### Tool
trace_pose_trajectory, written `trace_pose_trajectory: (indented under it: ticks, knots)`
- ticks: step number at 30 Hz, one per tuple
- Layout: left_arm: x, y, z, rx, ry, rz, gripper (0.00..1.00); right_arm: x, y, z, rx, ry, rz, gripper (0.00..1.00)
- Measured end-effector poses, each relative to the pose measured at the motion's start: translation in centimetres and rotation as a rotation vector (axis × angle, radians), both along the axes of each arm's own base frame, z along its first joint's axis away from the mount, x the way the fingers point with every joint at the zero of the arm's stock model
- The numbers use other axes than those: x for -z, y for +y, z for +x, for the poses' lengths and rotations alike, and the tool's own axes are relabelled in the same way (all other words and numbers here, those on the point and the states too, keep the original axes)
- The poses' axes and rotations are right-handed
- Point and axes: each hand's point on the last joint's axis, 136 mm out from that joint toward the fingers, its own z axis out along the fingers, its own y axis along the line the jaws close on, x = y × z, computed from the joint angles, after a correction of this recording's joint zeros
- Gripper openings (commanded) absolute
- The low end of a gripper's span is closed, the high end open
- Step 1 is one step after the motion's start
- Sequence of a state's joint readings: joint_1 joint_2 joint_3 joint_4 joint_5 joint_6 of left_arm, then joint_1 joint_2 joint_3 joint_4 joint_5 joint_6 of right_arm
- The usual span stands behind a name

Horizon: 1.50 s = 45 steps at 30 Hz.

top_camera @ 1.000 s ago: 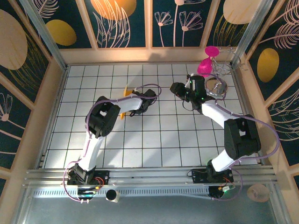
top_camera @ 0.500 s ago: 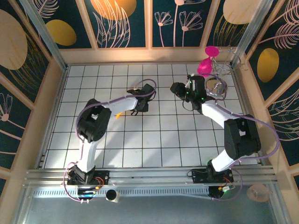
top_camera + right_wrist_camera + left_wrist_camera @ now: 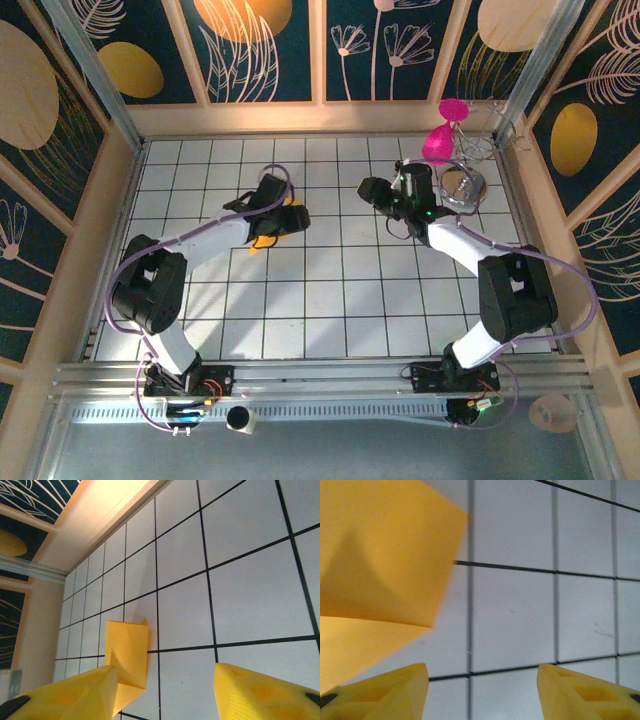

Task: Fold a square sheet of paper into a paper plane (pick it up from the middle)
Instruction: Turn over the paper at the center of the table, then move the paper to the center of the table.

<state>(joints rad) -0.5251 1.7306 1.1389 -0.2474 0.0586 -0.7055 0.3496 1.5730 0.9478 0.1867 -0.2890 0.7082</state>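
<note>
The square sheet of paper lies on the white tiles only partly folded, orange-yellow and still broad, not yet a paper plane (image 3: 263, 238). My left gripper (image 3: 283, 215) hovers right over it, open, nothing between its yellow fingertips (image 3: 395, 692). Only tile shows in the gap of the left gripper (image 3: 482, 692), and the paper (image 3: 375, 565) sits up and to the left of it. My right gripper (image 3: 375, 190) is open too, about two tiles to the right of the paper. In the right wrist view the paper (image 3: 127, 652) lies beside the left fingertip (image 3: 75, 695), apart from the right gripper (image 3: 165, 692).
A magenta object (image 3: 440, 140) and a round metal piece (image 3: 462, 185) stand at the back right, close behind the right arm. Wooden walls (image 3: 330, 118) ring the tiled floor. Open tiles stretch across the front half.
The left gripper has opened and let the paper go, sliding left over it as its elbow swung far left. The right gripper has opened a little wider, staying in place.
</note>
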Motion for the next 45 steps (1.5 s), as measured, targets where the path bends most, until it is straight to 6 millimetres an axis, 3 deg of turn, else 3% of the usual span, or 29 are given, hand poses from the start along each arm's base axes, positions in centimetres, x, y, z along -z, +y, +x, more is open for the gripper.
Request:
trace_pose_trajectory:
  ticks: [5,12,18,29,38,40,45]
  knots:
    - [1.4,3.2,1.1,-0.079,0.025,0.003,0.63,0.5,0.9,-0.2,-0.035,0.022,0.020,0.58]
    - [4.1,4.7,2.4,-0.124,0.069,0.026,0.63,1.9,2.2,-0.4,-0.070,0.071,0.057,0.60]
    - [6.2,5.2,2.4,-0.134,0.110,0.047,0.60,2.4,2.9,-0.6,-0.085,0.093,0.079,0.59]
    - [6.5,2.0,1.6,-0.026,0.113,-0.107,0.55,3.4,4.1,-1.3,-0.083,0.160,0.121,0.59]
    - [6.1,-3.4,-2.5,0.117,0.157,-0.179,0.51,5.1,5.2,-3.3,-0.099,0.228,0.122,0.58]
    - [5.2,-3.6,-2.9,0.121,0.151,-0.196,0.51,5.7,5.2,-3.7,-0.092,0.249,0.122,0.58]
    - [0.7,-3.6,-2.6,0.097,0.067,-0.274,0.51,6.9,5.1,-4.6,-0.085,0.288,0.122,0.58]
